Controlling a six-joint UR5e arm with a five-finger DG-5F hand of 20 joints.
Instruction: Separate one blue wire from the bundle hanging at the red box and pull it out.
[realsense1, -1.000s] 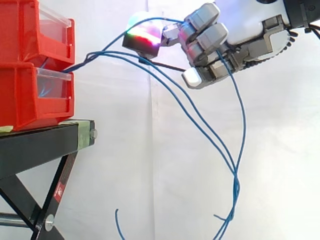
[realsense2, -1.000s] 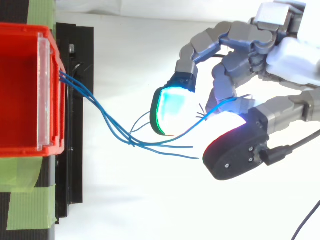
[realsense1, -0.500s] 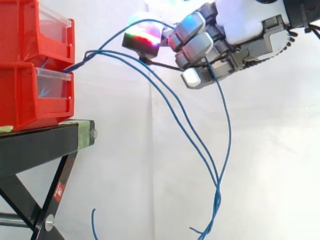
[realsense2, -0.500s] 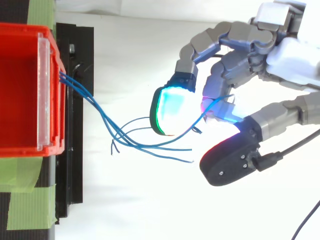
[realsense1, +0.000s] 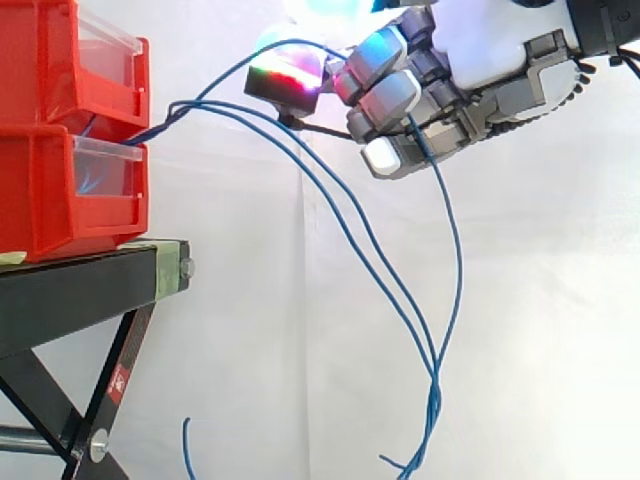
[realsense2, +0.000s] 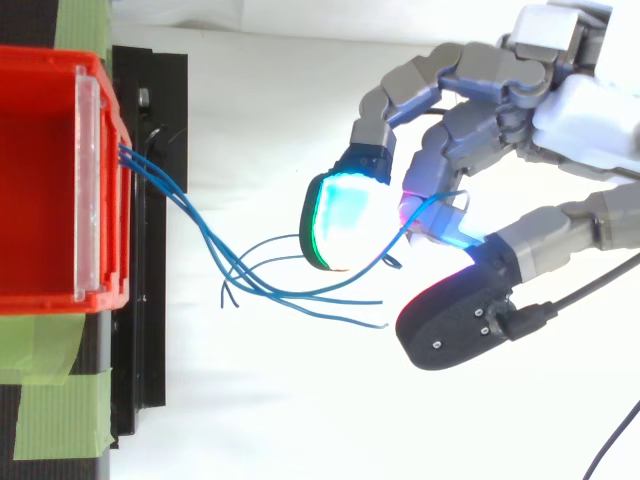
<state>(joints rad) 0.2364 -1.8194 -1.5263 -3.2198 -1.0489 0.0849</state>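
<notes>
Several thin blue wires leave the gap between the stacked red boxes and sag down to the right, twisting together low down. In the top view they fan out from the box front toward the hand. One blue wire arches over a glowing fingertip, runs into the hand and hangs from it. The hand hovers right of the boxes with its fingers curled, and that wire is pinched between a finger and the thumb.
The red boxes rest on a black stand with green tape at its edges. A white curtain lies behind and below the wires. Loose wire ends lie under the hand.
The fingers have curled tighter and the thumb has moved in toward them on the wire. The hanging wires have swung left. Little has moved in the last half second.
</notes>
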